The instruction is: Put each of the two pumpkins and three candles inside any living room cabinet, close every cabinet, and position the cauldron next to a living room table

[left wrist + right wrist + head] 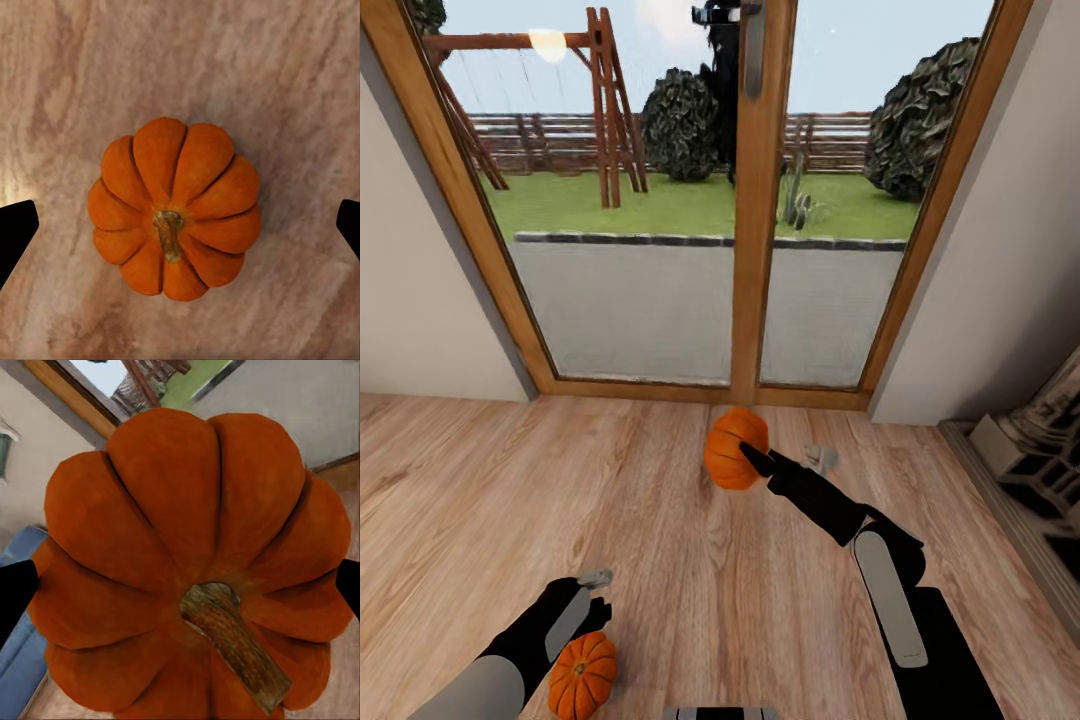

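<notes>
— Where are the pumpkins?
— One pumpkin (pixel 736 447) is clamped in my right gripper (pixel 752 458), raised before the glass door (pixel 660 200). The other pumpkin (pixel 582 675) sits on the wooden floor (pixel 480 500), near left.
— And your left gripper (pixel 590 600)?
— Over that pumpkin, fingers (pixel 16 232) spread apart, touching nothing.

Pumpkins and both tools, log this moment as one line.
right tool: shut on raised pumpkin | left tool: open above floor pumpkin | wood floor | glass doors ahead
</notes>
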`<state>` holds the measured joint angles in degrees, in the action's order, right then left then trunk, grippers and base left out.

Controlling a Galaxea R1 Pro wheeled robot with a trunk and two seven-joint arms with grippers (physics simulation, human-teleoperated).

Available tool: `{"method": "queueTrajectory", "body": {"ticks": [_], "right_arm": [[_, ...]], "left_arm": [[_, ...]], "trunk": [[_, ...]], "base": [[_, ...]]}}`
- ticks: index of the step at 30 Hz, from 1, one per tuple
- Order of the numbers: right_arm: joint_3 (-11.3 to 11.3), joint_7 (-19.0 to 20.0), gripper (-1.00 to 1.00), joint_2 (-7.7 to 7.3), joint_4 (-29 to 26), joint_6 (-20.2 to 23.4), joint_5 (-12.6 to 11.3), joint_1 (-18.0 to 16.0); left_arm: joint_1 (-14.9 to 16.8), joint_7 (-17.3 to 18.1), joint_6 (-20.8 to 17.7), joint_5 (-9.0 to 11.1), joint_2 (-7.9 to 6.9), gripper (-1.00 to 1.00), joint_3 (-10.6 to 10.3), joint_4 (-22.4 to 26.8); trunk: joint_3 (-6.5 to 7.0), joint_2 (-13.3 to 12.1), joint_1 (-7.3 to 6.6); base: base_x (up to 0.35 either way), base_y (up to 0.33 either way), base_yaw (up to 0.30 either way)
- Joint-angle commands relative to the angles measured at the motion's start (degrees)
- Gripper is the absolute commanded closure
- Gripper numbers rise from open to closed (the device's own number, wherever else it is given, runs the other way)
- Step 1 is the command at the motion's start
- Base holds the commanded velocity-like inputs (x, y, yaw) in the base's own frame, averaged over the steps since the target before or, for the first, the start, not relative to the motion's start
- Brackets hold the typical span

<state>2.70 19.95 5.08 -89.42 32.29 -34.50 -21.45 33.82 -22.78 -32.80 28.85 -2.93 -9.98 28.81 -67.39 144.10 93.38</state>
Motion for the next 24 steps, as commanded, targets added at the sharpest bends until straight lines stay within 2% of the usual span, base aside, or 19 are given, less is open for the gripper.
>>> {"method": "queueTrajectory", "body": {"ticks": [1, 8, 17, 24], "right_arm": [[-0.1, 1.3, 1.00, -0.25, 0.0, 0.3, -0.3, 0.0], [-0.1, 3.3, 1.00, -0.74, 0.0, 0.3, -0.3, 0.0], [-0.1, 3.6, 1.00, -1.43, 0.0, 0.3, -0.4, 0.0], [-0.1, 3.6, 1.00, -1.48, 0.0, 0.3, -0.4, 0.0]], "left_arm": [[0.0, -0.5, -0.1, 0.6, -0.07, -1.00, -0.5, 0.1], [0.0, -0.5, -0.1, 0.6, -0.13, -1.00, -0.4, 0.1], [0.0, -0.5, -0.1, 0.6, -0.12, -1.00, -0.5, 0.1], [0.0, -0.4, 0.0, 0.6, -0.08, -1.00, -0.5, 0.1]], "trunk": [[-0.05, 0.0, -0.01], [-0.05, 0.0, -0.01], [-2.04, 0.1, 0.22], [-2.04, 0.1, 0.22]], "base": [[0.000, 0.000, 0.000], [0.000, 0.000, 0.000], [0.000, 0.000, 0.000], [0.000, 0.000, 0.000]]}}
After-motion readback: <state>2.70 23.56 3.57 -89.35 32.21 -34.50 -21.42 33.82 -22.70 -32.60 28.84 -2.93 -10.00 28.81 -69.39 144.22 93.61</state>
